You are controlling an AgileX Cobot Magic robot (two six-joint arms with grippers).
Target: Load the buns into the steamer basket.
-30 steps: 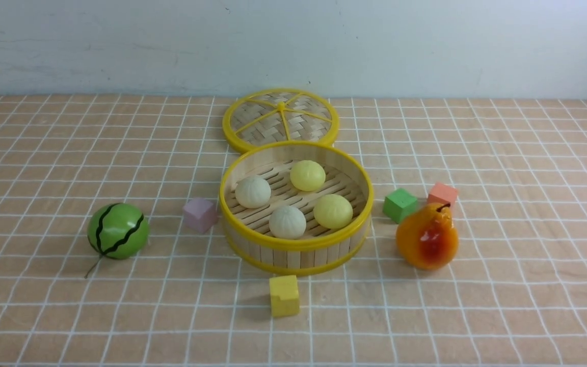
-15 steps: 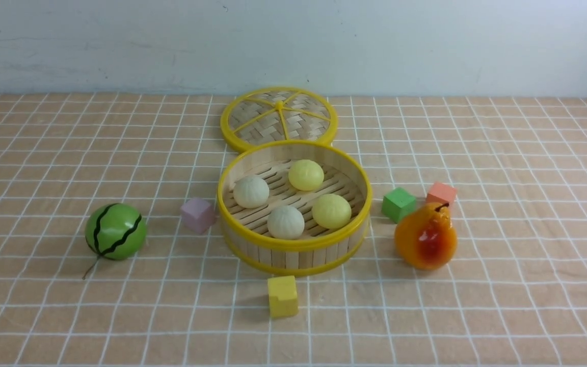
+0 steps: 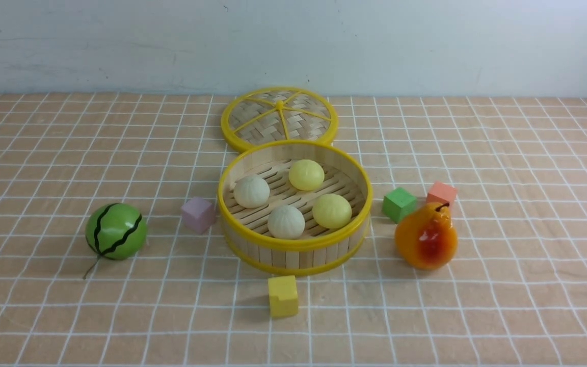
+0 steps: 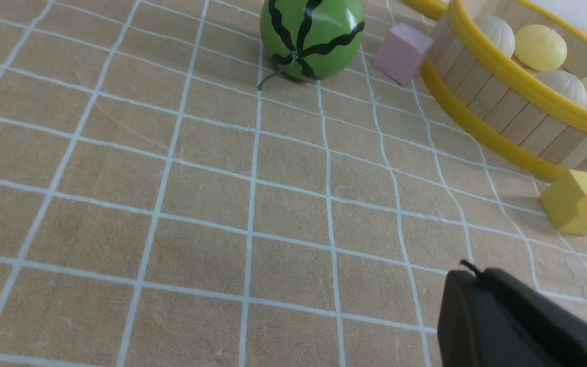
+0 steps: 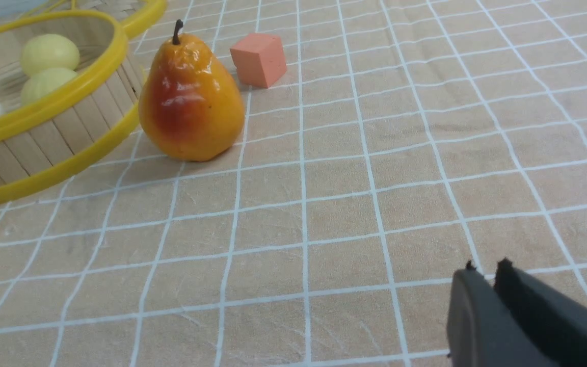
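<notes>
Four buns sit inside the steamer basket [image 3: 295,244] on the tiled surface [image 3: 502,306].

Two off-white buns [image 3: 251,191] lie on the basket's left and near side, two pale yellow buns [image 3: 306,174] on its far and right side. The lid [image 3: 279,120] lies flat just behind the basket. The right end effector [image 5: 484,272] hangs clenched and holding nothing, well apart from the pear [image 5: 190,99]. Only part of the left end effector [image 4: 469,270] shows; it looks clenched, though I cannot tell for sure.
</notes>
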